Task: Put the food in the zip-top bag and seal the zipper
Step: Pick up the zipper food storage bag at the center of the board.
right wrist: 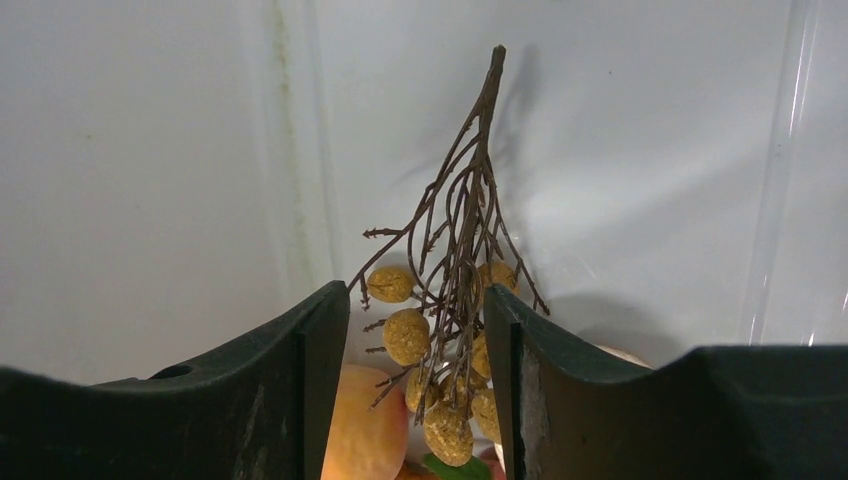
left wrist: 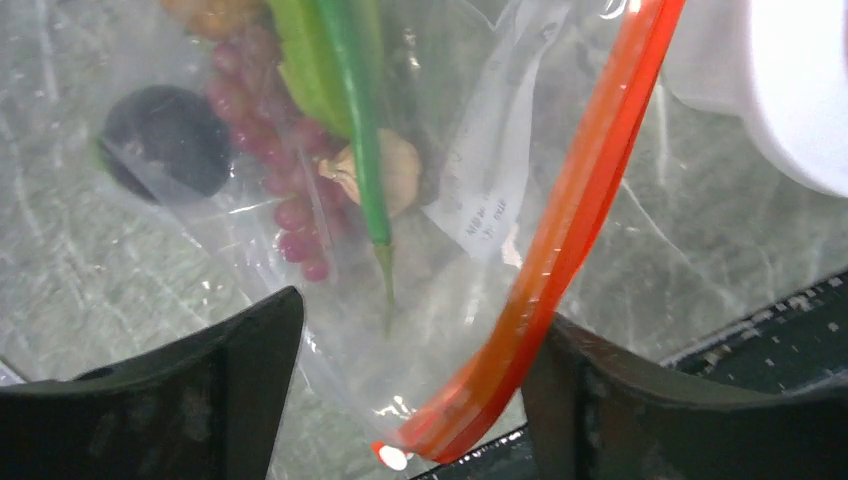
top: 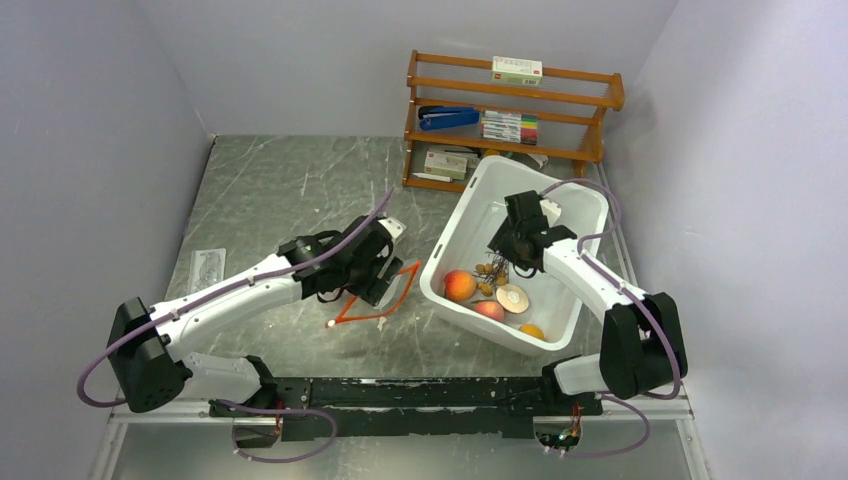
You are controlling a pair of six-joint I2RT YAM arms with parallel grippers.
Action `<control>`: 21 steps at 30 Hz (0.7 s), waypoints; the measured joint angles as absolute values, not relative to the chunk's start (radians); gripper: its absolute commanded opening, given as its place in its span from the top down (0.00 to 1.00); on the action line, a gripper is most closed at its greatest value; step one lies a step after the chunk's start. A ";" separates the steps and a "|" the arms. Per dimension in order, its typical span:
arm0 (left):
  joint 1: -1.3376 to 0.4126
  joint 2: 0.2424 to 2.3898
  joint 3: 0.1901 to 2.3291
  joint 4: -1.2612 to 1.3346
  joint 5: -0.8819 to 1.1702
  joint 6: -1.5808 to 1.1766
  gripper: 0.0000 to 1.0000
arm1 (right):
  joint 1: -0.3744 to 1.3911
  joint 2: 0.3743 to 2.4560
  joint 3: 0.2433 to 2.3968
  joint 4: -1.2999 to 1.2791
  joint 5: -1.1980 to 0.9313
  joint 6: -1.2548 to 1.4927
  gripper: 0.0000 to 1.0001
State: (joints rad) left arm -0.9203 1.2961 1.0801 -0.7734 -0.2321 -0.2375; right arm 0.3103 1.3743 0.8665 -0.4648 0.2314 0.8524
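My left gripper [left wrist: 410,335] gapes around the clear crinkly zip-top bag [left wrist: 470,130] by the desk's near edge; my right gripper [right wrist: 415,320] is part open over the brown twiggy berry cluster [right wrist: 440,330] inside the white plastic bin [top: 455,235].

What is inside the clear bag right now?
In the bag: a red grape bunch, a green pod and a pale bulb. A dark round thing may be inside too. Its far end is out of frame, so unseen.
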 measured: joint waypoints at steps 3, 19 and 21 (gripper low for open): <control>-0.920 1.296 1.067 -0.767 -0.296 -0.228 0.69 | 0.310 1.371 0.860 -0.462 0.232 0.856 0.51; -0.691 1.277 0.985 -0.439 -0.185 -0.171 0.93 | 0.309 1.363 0.773 -0.373 0.276 1.026 0.55; -0.656 1.276 0.950 -0.381 -0.168 -0.164 0.93 | 0.308 1.365 0.722 -0.346 0.289 1.051 0.57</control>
State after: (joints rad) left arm -0.6563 1.2758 0.9501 -0.3805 -0.1684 -0.1638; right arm 0.3084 1.3651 0.7219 -0.3462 0.2890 1.0508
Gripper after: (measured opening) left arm 0.071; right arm 0.461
